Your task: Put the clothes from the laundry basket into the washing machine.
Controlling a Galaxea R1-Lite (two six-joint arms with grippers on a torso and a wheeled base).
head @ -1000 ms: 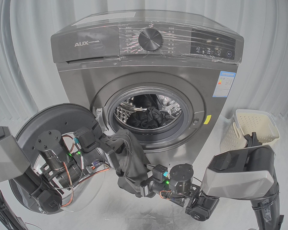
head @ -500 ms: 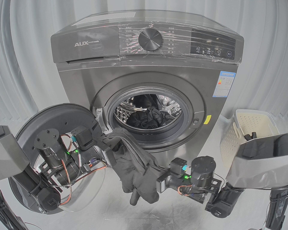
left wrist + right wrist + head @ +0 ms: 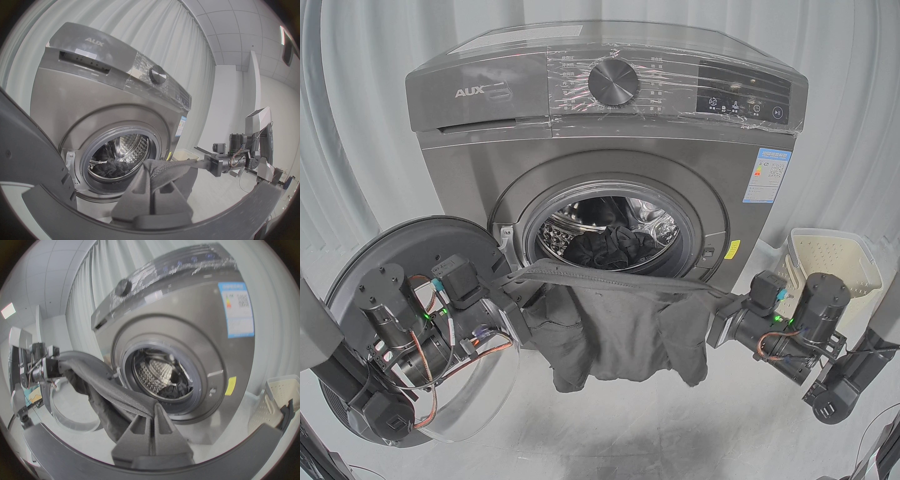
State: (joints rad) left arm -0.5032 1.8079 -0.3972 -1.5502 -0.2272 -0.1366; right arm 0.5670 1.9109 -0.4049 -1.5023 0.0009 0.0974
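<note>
The dark garment (image 3: 612, 325) had been spread within the last second. A second earlier it was seen bunched in a hanging clump, with the right claw (image 3: 720, 303) tucked low and close beside the left claw (image 3: 514, 286). The right claw was then carried outward and upward, away from the left one, until the two were set well apart at about the same height. The left claw was shifted only slightly.

The garment's upper edge was drawn into a nearly straight band from one claw to the other, and the rest was left hanging below that line. Both claws were seen closed narrowly, each pinching one end of the fabric's edge.

Just beyond the stretched edge, behind both claws, the open drum mouth (image 3: 612, 228) of the washing machine (image 3: 600, 144) was seen, with dark clothes (image 3: 606, 245) already inside. The open door (image 3: 406, 250) lay behind the left claw, and the laundry basket (image 3: 831, 250) outside the right claw, a dark piece (image 3: 287, 413) showing at its rim.

The garment was judged ready for loading, though not yet inside. As held, it appeared wider than the opening, so the claws would probably need to be brought together again as it was pushed forward; otherwise the hanging part might be caught on the lower rim.
</note>
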